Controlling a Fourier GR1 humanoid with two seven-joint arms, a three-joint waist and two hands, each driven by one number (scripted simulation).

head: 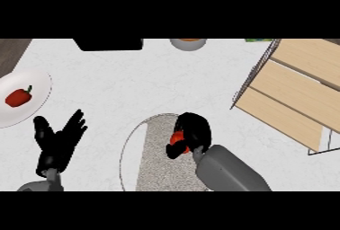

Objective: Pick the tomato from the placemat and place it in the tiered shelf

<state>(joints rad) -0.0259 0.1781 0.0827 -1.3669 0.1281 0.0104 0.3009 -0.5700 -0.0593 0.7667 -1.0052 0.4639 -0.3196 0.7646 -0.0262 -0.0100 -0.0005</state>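
**Right hand closed on the tomato, over the placemat**

The right hand (195, 127) comes in from the lower edge on its grey forearm, and its black fingers are curled round the tomato (176, 138). Only a small red part of the tomato shows between the fingers and the thumb; the rest is hidden by the hand. The tomato is over the upper right part of the placemat (156, 166) — a grey mat with a rounded top that lies on the white bench (133, 76). Whether the tomato touches the mat or is lifted from it, I cannot tell from this view.

The shelf (292, 85) stands at the right side of the bench, well apart from the hand. It has light wooden boards in a thin wire frame, and nothing lies on the boards that I can see.

The left hand (58, 143) is at the lower left, open, with the fingers straight and spread, pointing up — it holds nothing. Above it, at the left edge, there is a white plate (38, 83) with a red pepper (19, 97) on it.

At the top edge a black thing (108, 44) and a grey bowl (188, 44) are partly in view.
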